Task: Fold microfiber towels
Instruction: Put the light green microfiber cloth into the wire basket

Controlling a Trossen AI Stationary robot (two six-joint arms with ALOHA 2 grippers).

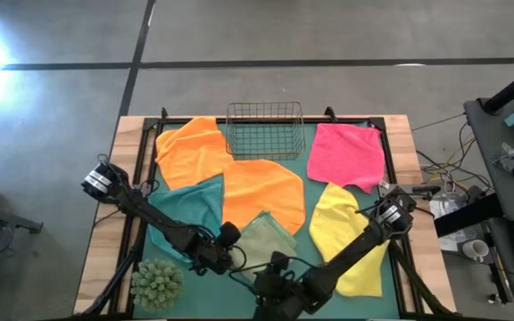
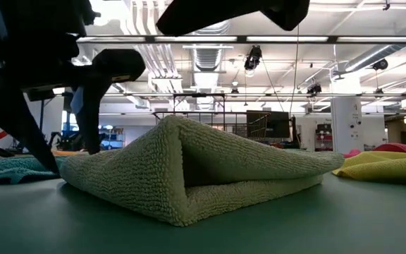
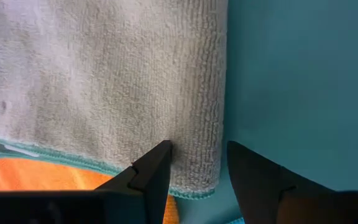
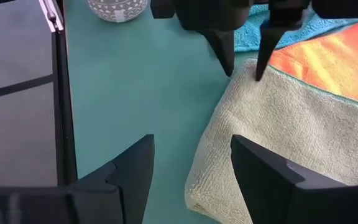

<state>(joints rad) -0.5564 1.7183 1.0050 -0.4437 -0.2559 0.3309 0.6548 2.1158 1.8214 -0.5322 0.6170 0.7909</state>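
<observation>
olive-green towel [image 1: 268,239]: folded over, front middle of the mat, fold puffed up | teal towel [image 1: 190,209]: rumpled, to its left | two orange towels [image 1: 261,189]: spread out, one in the middle, one [image 1: 192,147] at back left | pink towel [image 1: 347,153]: flat, back right | yellow towel [image 1: 346,236]: long and wrinkled, right side

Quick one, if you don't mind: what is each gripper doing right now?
Left gripper: open, fingers straddling a corner of the pale olive-green towel, not clamped.
Right gripper: open, holding nothing, poised at the same towel's near edge.
</observation>
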